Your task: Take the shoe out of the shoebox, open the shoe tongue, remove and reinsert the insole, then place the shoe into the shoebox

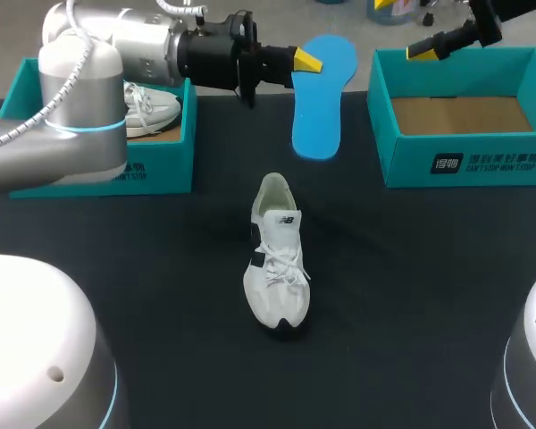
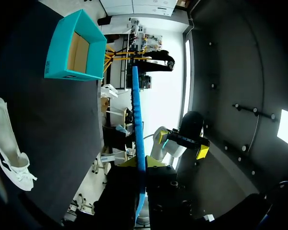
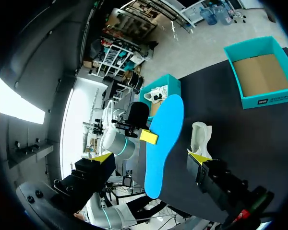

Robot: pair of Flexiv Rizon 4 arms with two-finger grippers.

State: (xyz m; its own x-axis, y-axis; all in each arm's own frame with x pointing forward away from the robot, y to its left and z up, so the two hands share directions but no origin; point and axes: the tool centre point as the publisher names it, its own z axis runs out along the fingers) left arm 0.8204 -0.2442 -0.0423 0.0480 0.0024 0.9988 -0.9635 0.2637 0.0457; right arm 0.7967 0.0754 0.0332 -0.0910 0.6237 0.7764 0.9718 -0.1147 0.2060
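The white shoe stood on the table, out of its box, its blue insole already removed. The left gripper gripped the insole in mid-air, and the right gripper hung open over the empty shoebox. Reinserting the insole and boxing the shoe were yet to be done.

Second shoe in left shoebox — half behind the left arm; right arm — cropped at the edge.

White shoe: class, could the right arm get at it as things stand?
Probably yes: the right gripper is open and empty, nothing stands around the white shoe, and the left gripper holds the blue insole further back.
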